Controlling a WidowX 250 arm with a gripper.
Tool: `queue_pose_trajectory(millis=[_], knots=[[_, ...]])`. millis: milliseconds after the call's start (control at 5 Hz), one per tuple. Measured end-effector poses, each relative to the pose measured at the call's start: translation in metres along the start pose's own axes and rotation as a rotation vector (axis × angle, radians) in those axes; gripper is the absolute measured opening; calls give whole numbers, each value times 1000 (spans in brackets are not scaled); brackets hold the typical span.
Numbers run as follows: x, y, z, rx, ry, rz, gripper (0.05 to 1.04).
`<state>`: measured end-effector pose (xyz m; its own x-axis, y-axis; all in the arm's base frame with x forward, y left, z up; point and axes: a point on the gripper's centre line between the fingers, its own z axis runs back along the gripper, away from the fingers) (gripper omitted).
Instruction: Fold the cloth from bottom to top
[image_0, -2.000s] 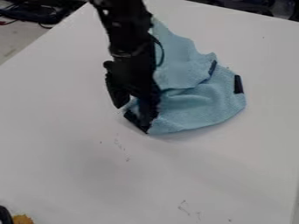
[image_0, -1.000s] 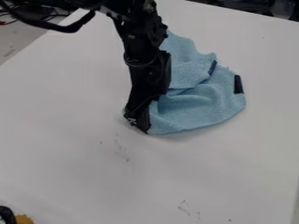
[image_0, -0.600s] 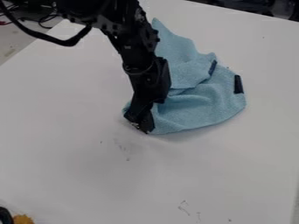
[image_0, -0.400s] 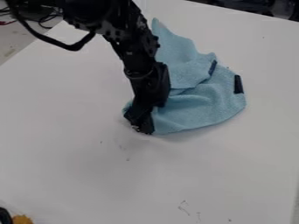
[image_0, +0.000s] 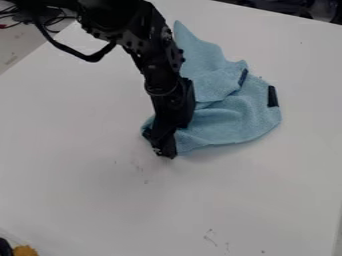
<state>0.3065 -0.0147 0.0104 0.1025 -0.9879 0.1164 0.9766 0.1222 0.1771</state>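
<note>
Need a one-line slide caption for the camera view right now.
Black gripper down at the near left edge of a rumpled light-blue cloth on a white table.

- I see the cloth (image_0: 234, 120) as woven fabric, matt and slightly rough.
- Its dark strip (image_0: 272, 96) looks smoother to me than the weave.
- My table (image_0: 80, 190) looks smooth, with a dull sheen.
- My arm (image_0: 157, 65) looks like hard plastic, mostly matt.

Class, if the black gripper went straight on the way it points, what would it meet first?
Probably the white table, just past the lower edge of the blue cloth; depth is unclear, so the gripper may be touching either one.
</note>
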Motion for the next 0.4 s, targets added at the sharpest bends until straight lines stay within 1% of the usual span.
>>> queue_pose_trajectory(millis=[200,400], knots=[[-2,1,0,6,14,13,662],[-2,2,0,5,15,20,362]])
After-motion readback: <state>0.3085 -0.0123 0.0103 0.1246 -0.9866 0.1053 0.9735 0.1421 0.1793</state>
